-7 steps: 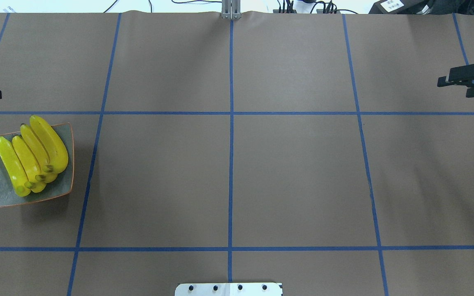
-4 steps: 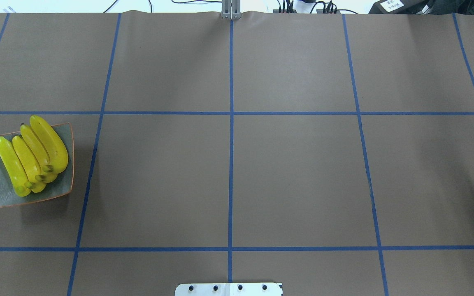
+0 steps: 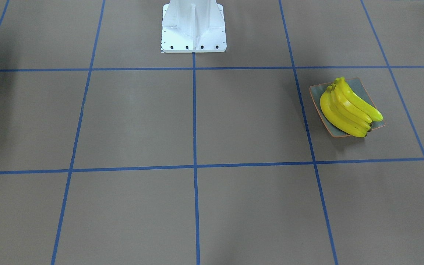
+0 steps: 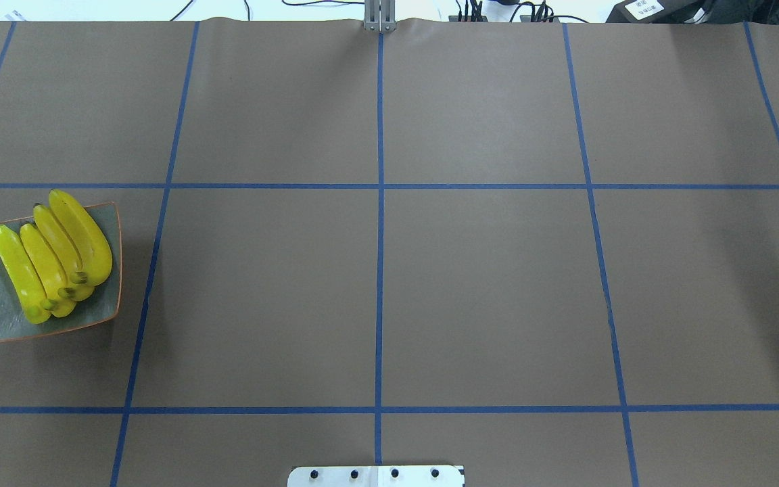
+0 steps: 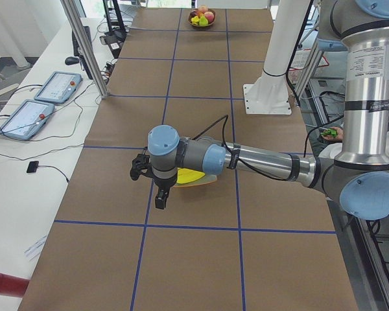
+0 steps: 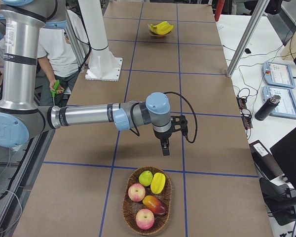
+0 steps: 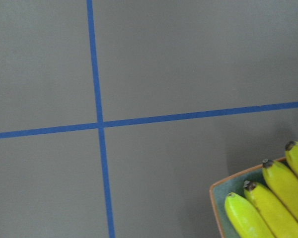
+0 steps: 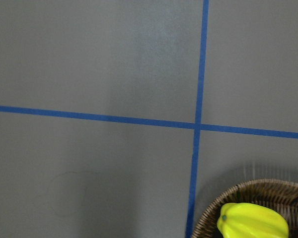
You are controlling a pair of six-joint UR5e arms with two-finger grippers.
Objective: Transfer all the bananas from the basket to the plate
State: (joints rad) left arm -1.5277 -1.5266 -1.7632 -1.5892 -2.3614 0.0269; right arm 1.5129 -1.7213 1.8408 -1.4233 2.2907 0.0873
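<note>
Several yellow bananas [image 4: 51, 260] lie side by side on the grey-green plate [image 4: 5, 319] at the table's left; they also show in the front view as bananas [image 3: 346, 108] on the plate [image 3: 317, 92]. My left gripper [image 5: 159, 198] hangs beside that plate, whose bananas [image 7: 268, 198] fill a corner of the left wrist view. My right gripper [image 6: 165, 147] hangs just short of the wicker basket [image 6: 125, 206]. Neither wrist view shows fingers, so I cannot tell whether either gripper is open or shut.
The basket holds apples [image 6: 136, 192], a mango [image 6: 155, 204] and a ribbed yellow fruit [image 8: 252, 221]. The white robot base [image 3: 193, 27] stands at mid-table. A person [image 6: 64, 49] stands behind the robot. Tablets and cables lie on side desks.
Both grippers, seen a second ago at the left and right edges of the overhead view, have moved outward and out of it. Bananas and plate have not moved.
</note>
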